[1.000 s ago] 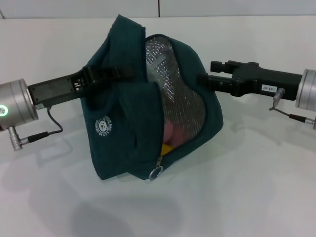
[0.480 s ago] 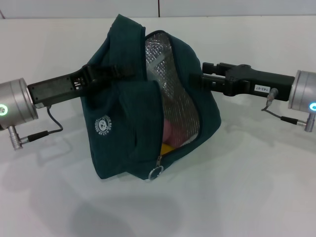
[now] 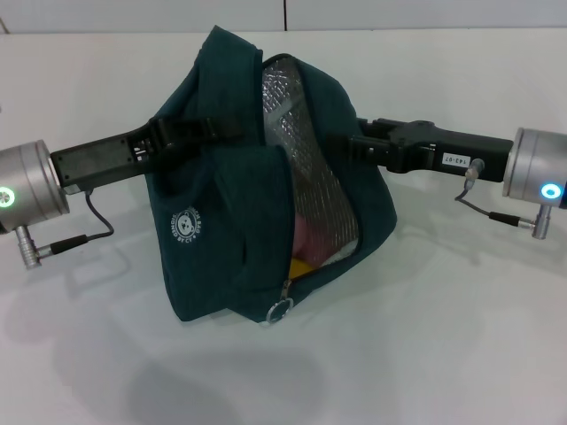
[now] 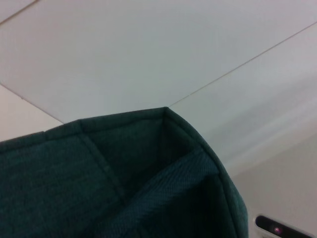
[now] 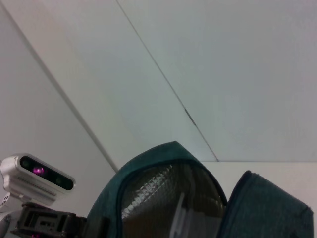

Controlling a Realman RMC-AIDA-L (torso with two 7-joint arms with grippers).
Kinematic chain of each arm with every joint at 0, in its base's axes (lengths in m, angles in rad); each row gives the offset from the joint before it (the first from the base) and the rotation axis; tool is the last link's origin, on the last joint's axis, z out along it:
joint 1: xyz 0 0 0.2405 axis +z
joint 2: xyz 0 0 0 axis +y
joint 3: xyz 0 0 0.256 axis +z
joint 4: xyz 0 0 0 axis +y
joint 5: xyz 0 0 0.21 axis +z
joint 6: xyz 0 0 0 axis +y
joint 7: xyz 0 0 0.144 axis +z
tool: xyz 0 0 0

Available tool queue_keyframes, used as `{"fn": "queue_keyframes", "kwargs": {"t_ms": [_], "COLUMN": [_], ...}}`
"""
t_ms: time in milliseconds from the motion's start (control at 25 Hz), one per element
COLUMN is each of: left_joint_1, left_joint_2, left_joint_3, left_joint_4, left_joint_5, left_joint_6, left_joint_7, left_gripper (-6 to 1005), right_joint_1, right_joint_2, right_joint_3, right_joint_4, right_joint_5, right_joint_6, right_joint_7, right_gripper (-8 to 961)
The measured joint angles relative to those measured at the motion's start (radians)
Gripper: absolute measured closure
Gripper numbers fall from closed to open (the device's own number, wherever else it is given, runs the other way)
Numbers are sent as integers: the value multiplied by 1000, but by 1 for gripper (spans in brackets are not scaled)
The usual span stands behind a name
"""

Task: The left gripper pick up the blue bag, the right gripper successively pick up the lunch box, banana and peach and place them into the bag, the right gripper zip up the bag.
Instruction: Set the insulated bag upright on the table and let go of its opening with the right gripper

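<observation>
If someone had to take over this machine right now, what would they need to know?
Left gripper: clamped on the blue bag, holding it up by its strap.
Right gripper: at the bag's right side, against the fabric; its fingers are hidden.
Inside the open mouth: the peach and a bit of the banana show. The lunch box is not visible.
Left to do: zip the bag shut; the zip pull hangs at the bottom, unzipped.

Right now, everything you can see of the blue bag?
The blue bag is dark teal fabric with silver quilted foil lining, a round white logo and a ring zip pull low at the front. It stands on the white table, mouth unzipped, pink and yellow showing inside. The left pincer holds its side; the right pincer meets the opposite edge.
</observation>
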Motion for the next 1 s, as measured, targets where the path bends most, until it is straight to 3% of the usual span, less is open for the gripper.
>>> {"fn": "queue_keyframes", "kwargs": {"t_ms": [360,560,760,1000], "left_joint_1": [3,5,6,4], "left_joint_2": [-1,-2,-2,-2], "left_joint_3": [3,3,3,3], "left_joint_4": [0,0,0,0], "left_joint_5": [0,0,0,0], "left_joint_6": [2,2,2,2], "left_joint_7": [0,0,0,0], "left_gripper": [969,970,970,969], "right_joint_1": [-5,-8,-16,-17], "right_joint_2": [0,0,0,-2], "right_joint_3": [-14,-14,-12,-5], "right_joint_4": [1,1,-14,-15], "right_joint_5": [6,8,11,42], "right_joint_6": [9,11,-9,-47], "right_joint_7": [-1,-9,-26,-46], "right_gripper": [392,623,734,780]}}
